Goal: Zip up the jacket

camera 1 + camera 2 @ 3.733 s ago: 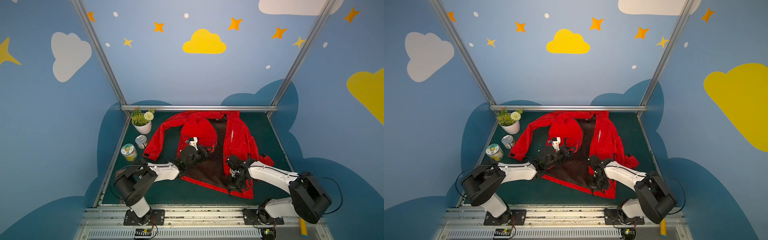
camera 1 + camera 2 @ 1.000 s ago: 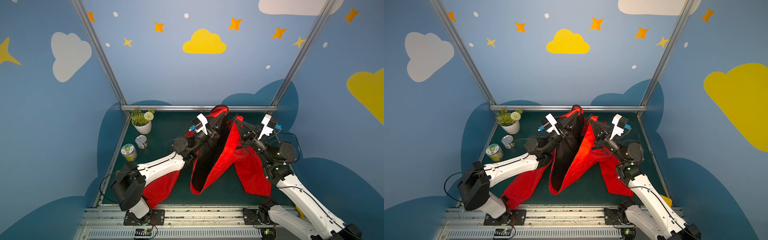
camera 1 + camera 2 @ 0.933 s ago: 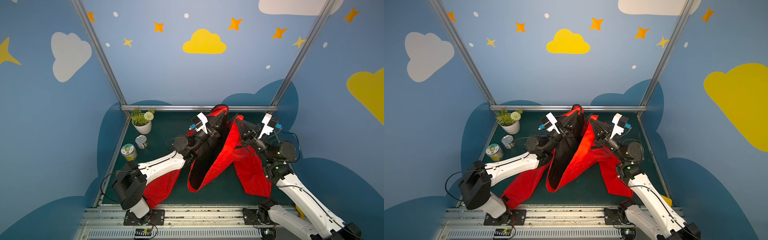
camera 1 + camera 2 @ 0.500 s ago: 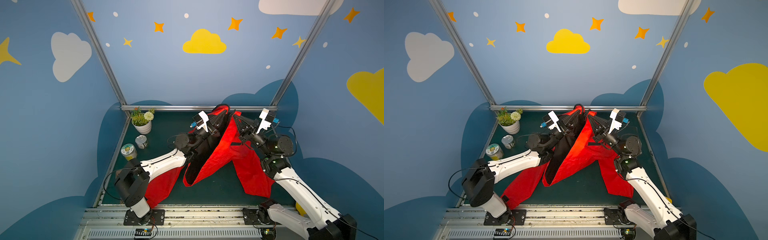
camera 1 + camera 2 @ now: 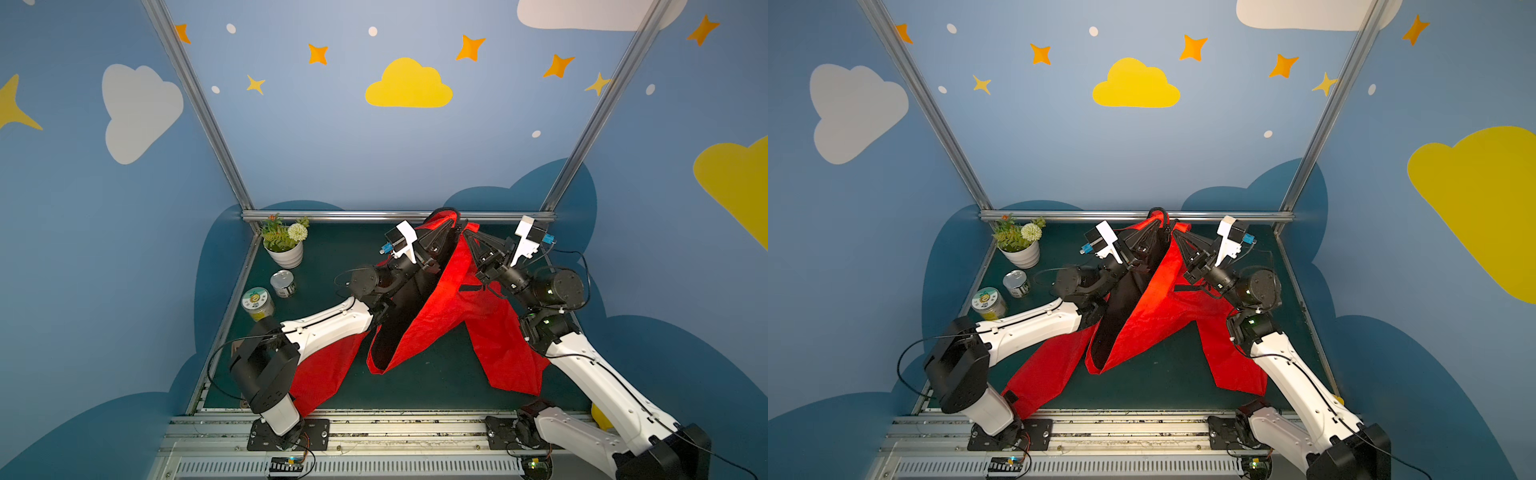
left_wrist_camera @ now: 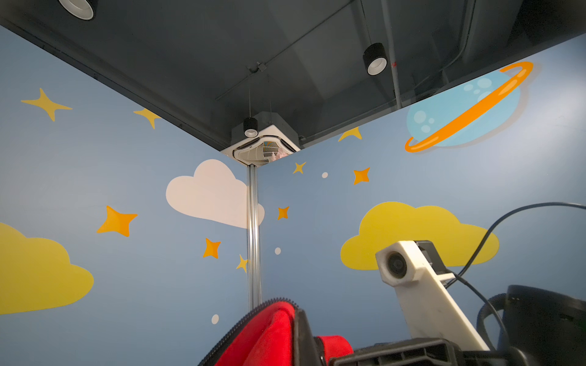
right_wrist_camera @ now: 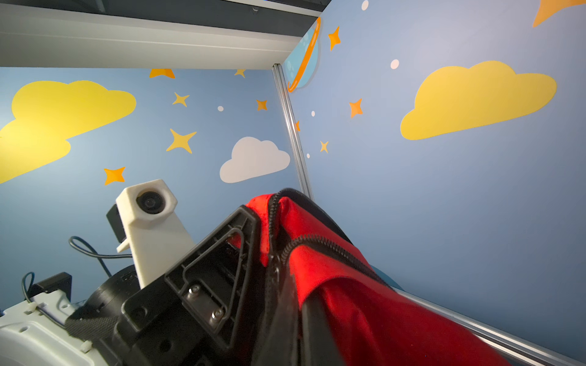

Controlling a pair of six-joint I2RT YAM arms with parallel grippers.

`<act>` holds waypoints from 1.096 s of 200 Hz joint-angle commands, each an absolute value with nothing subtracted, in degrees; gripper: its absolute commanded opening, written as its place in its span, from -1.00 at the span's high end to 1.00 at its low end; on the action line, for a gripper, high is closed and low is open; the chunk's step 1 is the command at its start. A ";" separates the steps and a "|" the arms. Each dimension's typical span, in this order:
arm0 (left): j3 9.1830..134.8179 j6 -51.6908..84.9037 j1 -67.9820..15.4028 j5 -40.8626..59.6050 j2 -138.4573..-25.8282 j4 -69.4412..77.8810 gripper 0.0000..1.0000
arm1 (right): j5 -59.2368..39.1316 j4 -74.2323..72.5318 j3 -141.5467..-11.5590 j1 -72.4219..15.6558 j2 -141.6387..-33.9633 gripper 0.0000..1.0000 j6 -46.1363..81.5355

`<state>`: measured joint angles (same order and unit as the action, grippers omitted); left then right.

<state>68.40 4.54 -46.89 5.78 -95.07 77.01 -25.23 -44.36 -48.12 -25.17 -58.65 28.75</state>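
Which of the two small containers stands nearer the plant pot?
The plain silver tin; the jar with the printed green lid sits farther from the plant pot.

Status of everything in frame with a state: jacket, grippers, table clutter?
jacket: unzipped, held up, hanging between both grippers
left gripper: shut on jacket, at a zipper edge
right gripper: shut on jacket, at a zipper edge
potted plant: upright
tin can: upright
jar: upright, lid on

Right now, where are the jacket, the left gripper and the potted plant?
jacket (image 5: 451, 307): in a top view, hanging red panel.
left gripper (image 5: 448, 222): in a top view, between its fingertips.
potted plant (image 5: 286, 258): in a top view, white pot's wall.
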 commanded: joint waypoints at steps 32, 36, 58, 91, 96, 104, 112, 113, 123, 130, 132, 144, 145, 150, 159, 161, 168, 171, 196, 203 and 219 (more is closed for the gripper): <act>70.52 5.30 -46.91 5.45 -95.36 80.07 0.94 | -26.37 -47.98 -49.98 -24.96 -58.10 1.00 29.61; 70.57 5.32 -46.93 5.54 -95.42 80.07 0.94 | -26.30 -47.93 -50.05 -24.96 -58.10 1.00 29.70; 70.58 5.61 -46.97 5.87 -95.59 80.07 0.94 | -26.47 -48.00 -50.53 -24.94 -58.27 1.00 29.88; 70.06 5.35 -47.35 5.54 -95.74 80.07 0.94 | -26.62 -47.99 -50.80 -24.95 -58.30 1.00 29.88; 69.97 5.35 -47.37 5.61 -95.85 80.02 0.94 | -26.59 -48.04 -50.86 -24.95 -58.27 1.00 29.95; 69.87 5.33 -47.46 5.54 -95.80 80.07 0.94 | -26.54 -48.01 -50.89 -24.96 -58.27 1.00 29.97; 69.80 5.45 -47.47 5.54 -95.87 80.06 0.94 | -26.40 -47.91 -50.98 -24.88 -58.18 1.00 29.97; 69.79 5.45 -47.47 5.54 -95.84 80.02 0.94 | -26.38 -47.90 -50.98 -24.92 -58.18 1.00 29.97; 69.70 5.44 -47.46 5.53 -95.80 80.00 0.94 | -26.12 -48.06 -50.98 -24.96 -58.10 1.00 29.97; 69.61 5.40 -47.47 5.54 -95.74 80.07 0.94 | -25.95 -48.15 -50.95 -24.95 -58.03 1.00 29.98; 69.61 5.44 -47.46 5.54 -95.76 80.07 0.94 | -25.91 -48.16 -50.91 -24.91 -57.95 1.00 29.97; 69.44 5.28 -47.42 5.54 -95.72 80.03 0.94 | -25.59 -48.30 -50.89 -24.96 -58.01 1.00 30.07; 69.44 5.28 -47.44 5.54 -95.71 80.05 0.94 | -25.49 -48.28 -50.89 -24.92 -58.01 1.00 30.11; 69.39 5.17 -47.46 5.54 -95.61 80.04 0.94 | -25.40 -48.38 -50.87 -24.95 -58.01 1.00 30.28; 69.26 4.85 -47.55 5.37 -95.54 80.05 0.94 | -25.25 -48.62 -50.89 -24.92 -58.09 1.00 30.57; 69.21 4.82 -47.55 5.36 -95.54 80.04 0.94 | -25.19 -48.72 -50.89 -24.95 -58.10 1.00 30.65; 69.15 4.45 -47.55 5.16 -95.45 80.06 0.94 | -24.76 -48.85 -50.74 -24.93 -58.10 1.00 30.95; 69.17 4.36 -47.63 5.04 -95.45 80.01 0.94 | -24.63 -48.85 -50.79 -24.91 -58.10 1.00 30.95; 69.02 1.66 -48.14 4.00 -95.36 80.07 0.94 | -23.03 -49.18 -50.37 -24.91 -57.85 1.00 31.31; 68.99 0.81 -48.33 3.63 -95.39 80.02 0.93 | -22.78 -49.37 -50.21 -24.92 -57.83 1.00 31.64; 68.91 -0.86 -48.76 2.61 -95.45 80.05 0.93 | -22.27 -49.94 -50.02 -25.05 -57.75 1.00 32.14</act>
